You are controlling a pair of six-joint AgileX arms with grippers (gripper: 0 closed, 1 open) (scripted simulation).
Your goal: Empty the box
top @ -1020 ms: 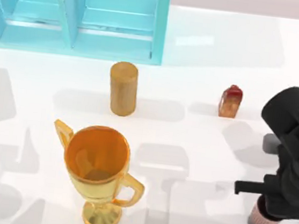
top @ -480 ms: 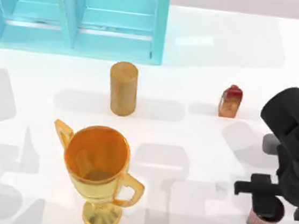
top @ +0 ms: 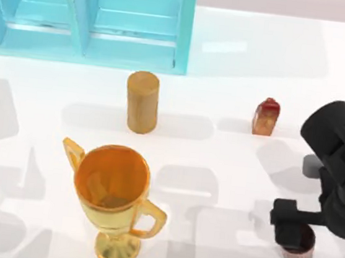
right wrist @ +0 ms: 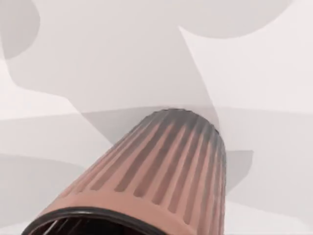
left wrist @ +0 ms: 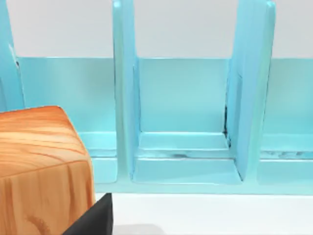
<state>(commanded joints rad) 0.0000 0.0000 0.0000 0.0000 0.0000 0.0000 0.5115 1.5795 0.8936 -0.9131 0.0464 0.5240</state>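
Right gripper: the right gripper (top: 291,233) sits at the table's right, near the front edge, directly over the ribbed brown cup (top: 297,250). Whether its fingers are spread or closed on the cup, I cannot tell.
What changed: over the last second the black finger part has slid left across the cup's mouth, and more of the cup's dark opening now shows below it. The cup itself has stayed at about the same spot on the table.
Cup close up: in the right wrist view the ribbed brown cup (right wrist: 161,171) stands on bare white tabletop, its black rim nearest the camera.
Left arm: parked at the table's left edge; its wrist view shows a wooden block (left wrist: 41,171) close to the camera.
Box: the box (top: 88,17) stands at the far left of the table; the compartments that show in the left wrist view of the box (left wrist: 183,98) hold nothing.
Around it: wooden cylinder (top: 142,101), gold trophy cup (top: 112,194) and a small red bottle (top: 266,117) stand on the table, all outside the box.
Meaning: judging by this, the emptying looks largely done, and the right arm seems to be setting down or releasing the cup.
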